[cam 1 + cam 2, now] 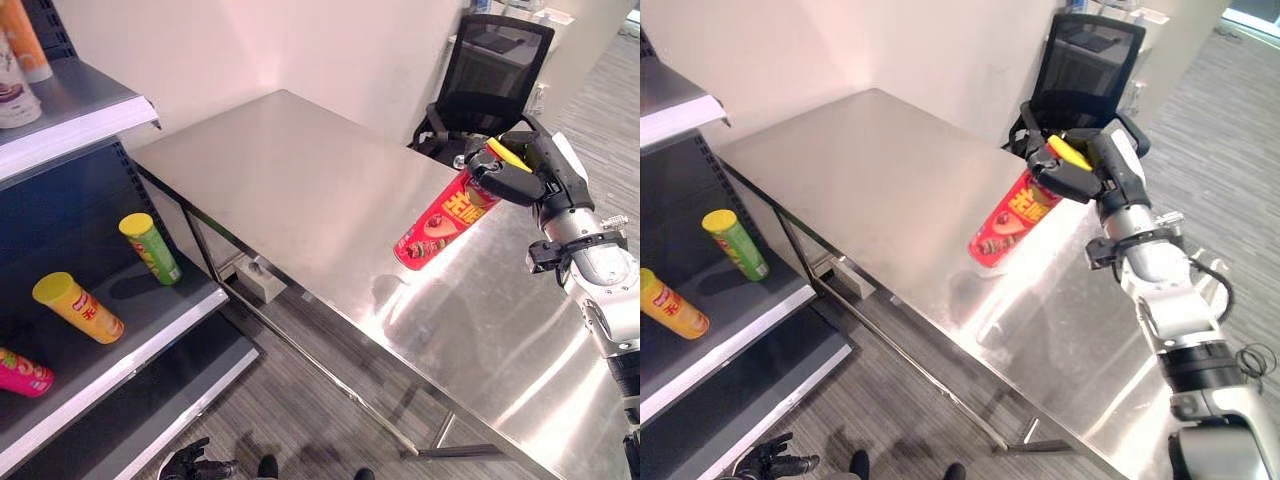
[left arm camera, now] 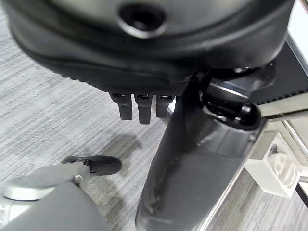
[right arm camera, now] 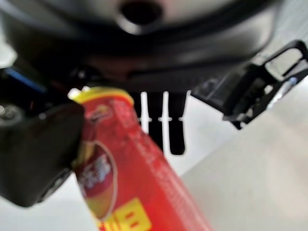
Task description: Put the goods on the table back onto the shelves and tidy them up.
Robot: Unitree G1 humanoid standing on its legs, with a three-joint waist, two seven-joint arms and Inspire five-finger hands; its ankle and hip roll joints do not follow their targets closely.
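The right hand [image 1: 520, 172] pinches the tilted red crisp tube [image 1: 440, 222] near its lid, seemingly above the steel table [image 1: 300, 180]; carry it level towards the shelf [image 1: 150, 320].

A red can [image 1: 438, 223] with a yellow lid and yellow lettering is held tilted in the dark right hand [image 1: 522, 170] above a brushed-silver table [image 1: 300, 190]. At 9 o'clock, dark shelves [image 1: 120, 330] with pale edges carry 1 green can [image 1: 150, 248] with a yellow lid, 1 yellow-orange can [image 1: 78, 307] and 1 pink can [image 1: 22, 372]. A black chair [image 1: 490, 75] sits at 1 o'clock.
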